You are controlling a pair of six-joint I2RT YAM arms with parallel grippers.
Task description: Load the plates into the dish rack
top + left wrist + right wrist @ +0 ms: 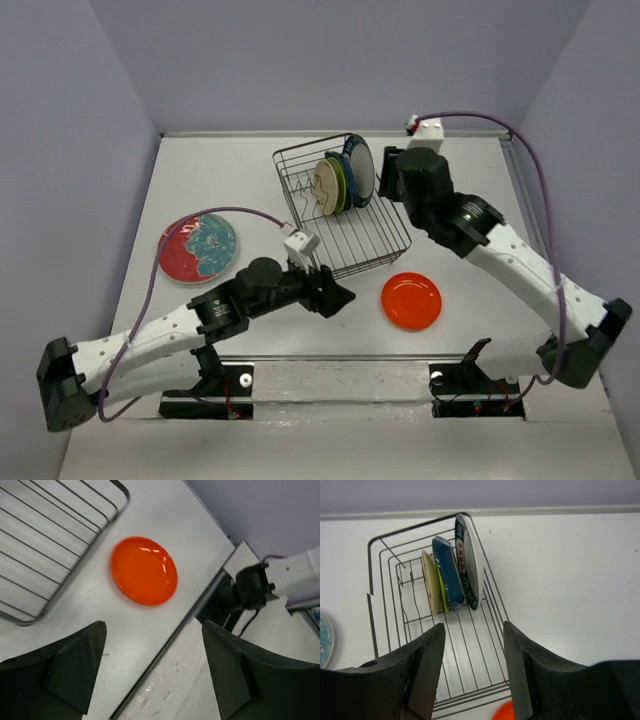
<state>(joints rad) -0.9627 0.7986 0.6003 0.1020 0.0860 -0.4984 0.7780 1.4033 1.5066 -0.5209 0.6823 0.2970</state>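
The wire dish rack (372, 250) stands at mid-table. Upright in its far end are a cream plate (325, 188), a lime green one (339, 183), a dark blue one (447, 572) and a white teal-rimmed one (361, 170). The orange plate (411, 300) lies flat on the table, near and right of the rack. The red-and-teal plate (198, 248) lies flat at the left. My left gripper (337, 297) is open and empty, just left of the orange plate (144, 570). My right gripper (388, 178) is open and empty beside the rack's far right end (465, 640).
The table's near edge and the right arm's base (250, 587) show in the left wrist view. Walls close the table at the back and both sides. The near half of the rack (50, 535) holds no plates.
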